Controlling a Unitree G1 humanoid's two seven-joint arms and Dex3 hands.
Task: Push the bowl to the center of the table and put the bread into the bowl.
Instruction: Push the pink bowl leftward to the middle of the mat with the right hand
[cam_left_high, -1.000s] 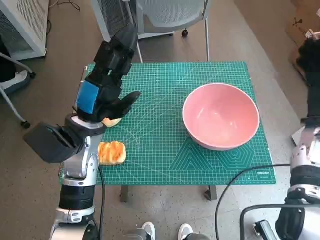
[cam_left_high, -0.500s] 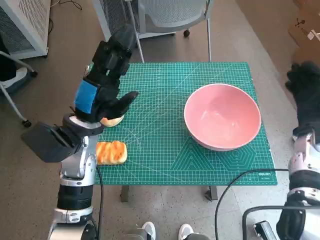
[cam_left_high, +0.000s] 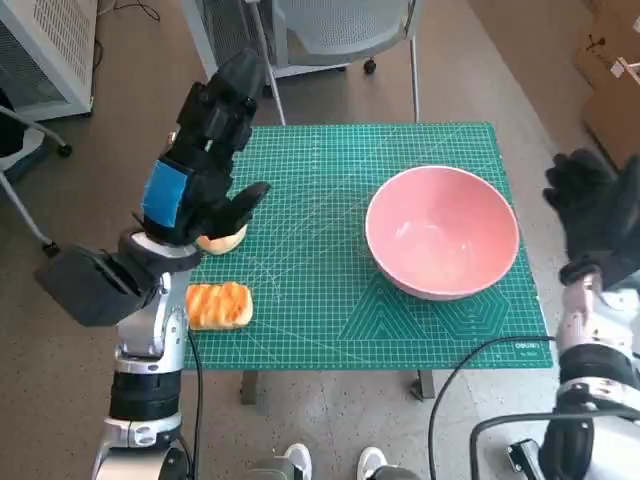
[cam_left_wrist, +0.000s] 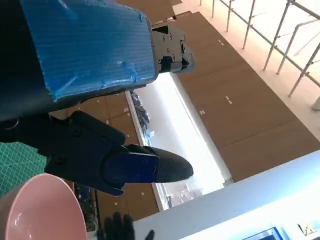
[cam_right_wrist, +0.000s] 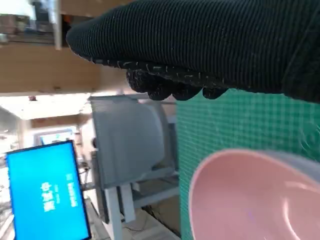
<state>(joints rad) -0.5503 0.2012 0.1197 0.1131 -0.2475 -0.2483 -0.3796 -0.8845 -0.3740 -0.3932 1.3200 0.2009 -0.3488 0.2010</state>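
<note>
The pink bowl (cam_left_high: 442, 231) sat at three o'clock on the green cutting mat (cam_left_high: 320, 250), uncentred. The right hand (cam_left_high: 592, 215), fingers spread and empty, was raised beside it, seemingly for pushing.

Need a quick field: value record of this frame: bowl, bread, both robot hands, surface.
bowl: pink bowl, empty, on the right part of the mat, not centered
bread: orange bread at the mat's left edge; a paler piece partly hidden under the left robot hand
left robot hand: left hand raised over the mat's left side, holds nothing
right robot hand: right hand beside the table, right of the bowl, apart from it, fingers spread
surface: green cutting mat
</note>
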